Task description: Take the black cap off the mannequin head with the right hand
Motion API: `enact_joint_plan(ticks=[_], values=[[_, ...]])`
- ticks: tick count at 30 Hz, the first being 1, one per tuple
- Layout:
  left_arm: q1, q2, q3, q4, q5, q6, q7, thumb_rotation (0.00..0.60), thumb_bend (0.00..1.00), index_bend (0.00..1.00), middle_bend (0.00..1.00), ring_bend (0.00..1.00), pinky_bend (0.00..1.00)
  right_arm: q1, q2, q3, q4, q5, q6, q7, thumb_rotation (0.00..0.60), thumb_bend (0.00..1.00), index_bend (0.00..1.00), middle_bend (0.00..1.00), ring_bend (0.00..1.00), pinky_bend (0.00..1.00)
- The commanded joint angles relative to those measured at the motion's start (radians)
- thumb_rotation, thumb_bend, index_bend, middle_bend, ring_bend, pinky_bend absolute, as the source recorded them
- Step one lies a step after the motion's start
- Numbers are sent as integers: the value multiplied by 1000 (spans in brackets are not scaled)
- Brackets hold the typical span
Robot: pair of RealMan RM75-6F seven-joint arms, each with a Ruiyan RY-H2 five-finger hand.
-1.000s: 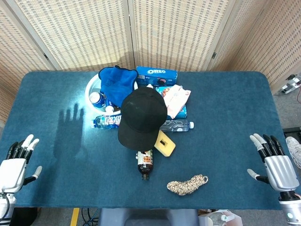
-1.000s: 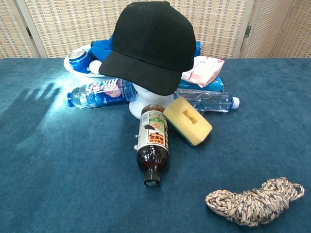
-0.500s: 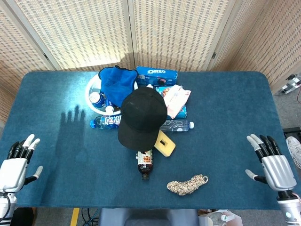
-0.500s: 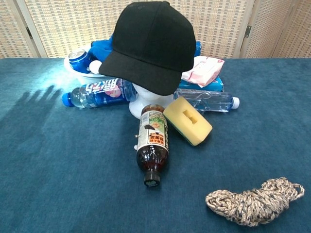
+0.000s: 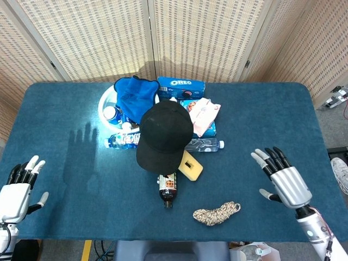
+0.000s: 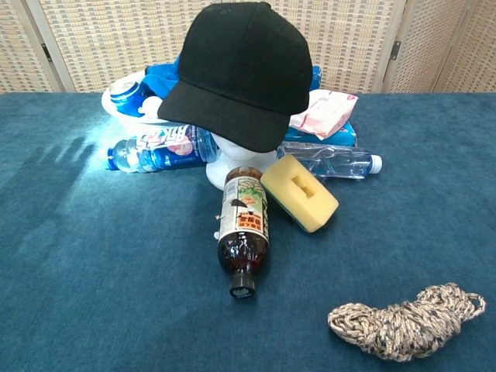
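A black cap point(image 5: 163, 136) point(image 6: 242, 70) sits on a white mannequin head point(image 6: 239, 163) in the middle of the blue table, brim toward me. My right hand point(image 5: 285, 182) hovers over the table's right part, fingers spread, holding nothing, well to the right of the cap. At the front left corner my left hand point(image 5: 17, 188) hovers with fingers apart and nothing in it. Neither hand shows in the chest view.
Around the head lie a brown bottle point(image 6: 243, 229), a yellow sponge point(image 6: 299, 192), a clear bottle point(image 6: 329, 161), a blue-label bottle point(image 6: 159, 147), a white bowl point(image 5: 107, 100) with blue cloth and can, an Oreo box point(image 5: 180, 86), a pink packet point(image 5: 204, 115). A rope bundle point(image 5: 216, 213) lies front right.
My right hand has moved left and forward from the table's right edge toward the middle. The left hand has stayed in place.
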Motion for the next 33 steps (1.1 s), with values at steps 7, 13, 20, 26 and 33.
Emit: enact_joint_plan(ticks=[7,13,20,26,33], values=[[5,5,2,-4,4,7,0,600,293,0,0,0,0,135,-58,47,-28,-75,-91,-51,600,15,19,97,0,0],[7,8,2,-9,6,11,2,600,293,0,0,0,0,222,-117,72,-32,-103,-152,-83,600,15,19,97,0,0],[13,15,4,-13,7,17,-2,600,293,0,0,0,0,310,-200,83,-19,-121,-218,-121,600,15,19,97,0,0],[14,19,3,-15,6,18,-5,600,293,0,0,0,0,373,-278,99,24,-118,-255,-147,600,15,43,97,0,0],[11,20,2,-12,3,10,-10,600,293,0,0,0,0,432,-373,106,100,-114,-268,-150,600,14,51,97,0,0]])
